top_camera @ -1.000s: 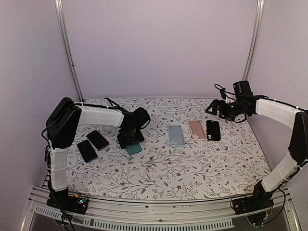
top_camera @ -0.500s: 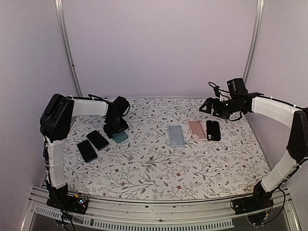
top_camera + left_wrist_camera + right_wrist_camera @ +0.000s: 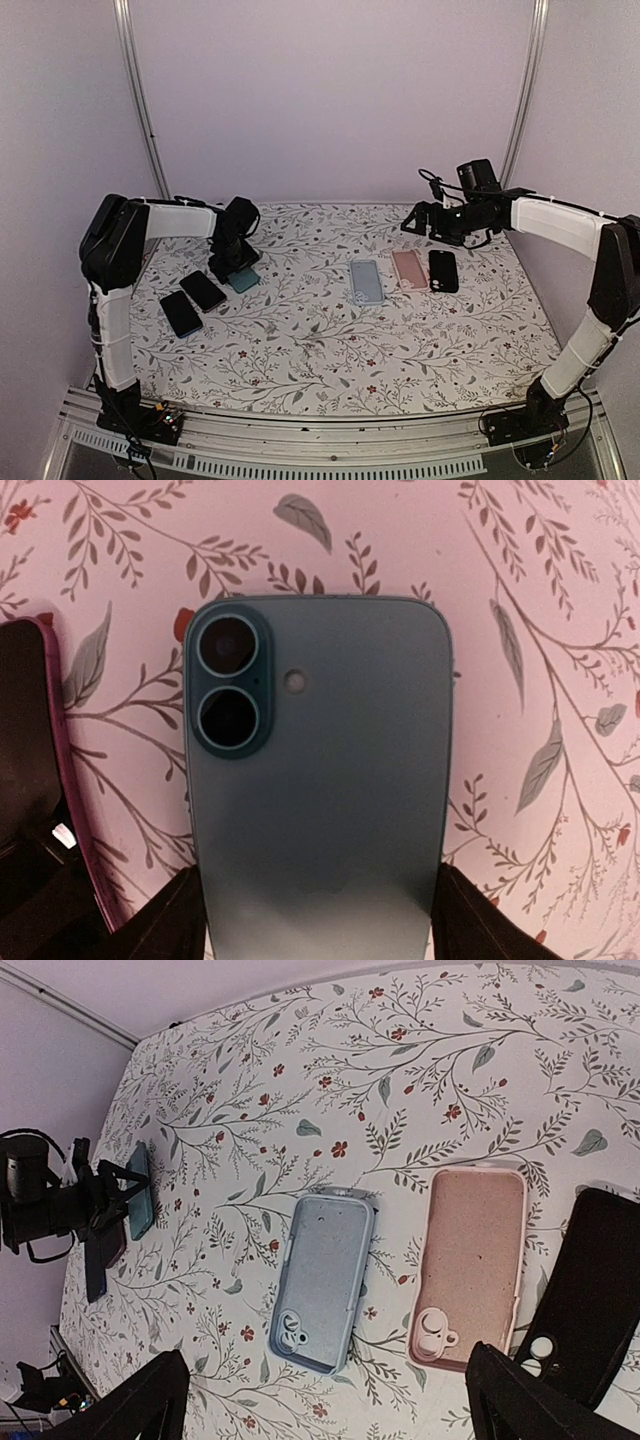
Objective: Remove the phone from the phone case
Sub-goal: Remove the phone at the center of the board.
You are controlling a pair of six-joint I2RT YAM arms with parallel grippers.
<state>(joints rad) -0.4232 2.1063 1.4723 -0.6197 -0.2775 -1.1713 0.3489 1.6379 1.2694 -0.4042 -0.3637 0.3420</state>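
Left gripper [image 3: 318,915] pinches the teal-blue dual-camera phone [image 3: 320,780] by its sides, far left on the floral-patterned table [image 3: 330,340] (two dark phones [image 3: 203,290] just beside). Right gripper [image 3: 418,222] hangs spread wide near the pink silicone phone case [image 3: 470,1260].

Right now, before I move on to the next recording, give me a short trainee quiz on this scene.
1. How many phone cases lie empty?
2. True or false: the right gripper is shut on a phone.
3. What sits between the left gripper's fingers? A a red phone, B a teal phone, C a white case.

Key
1. Three: light blue case, pink case, black case.
2. False; it hangs open, holding nothing.
3. B, the teal phone.
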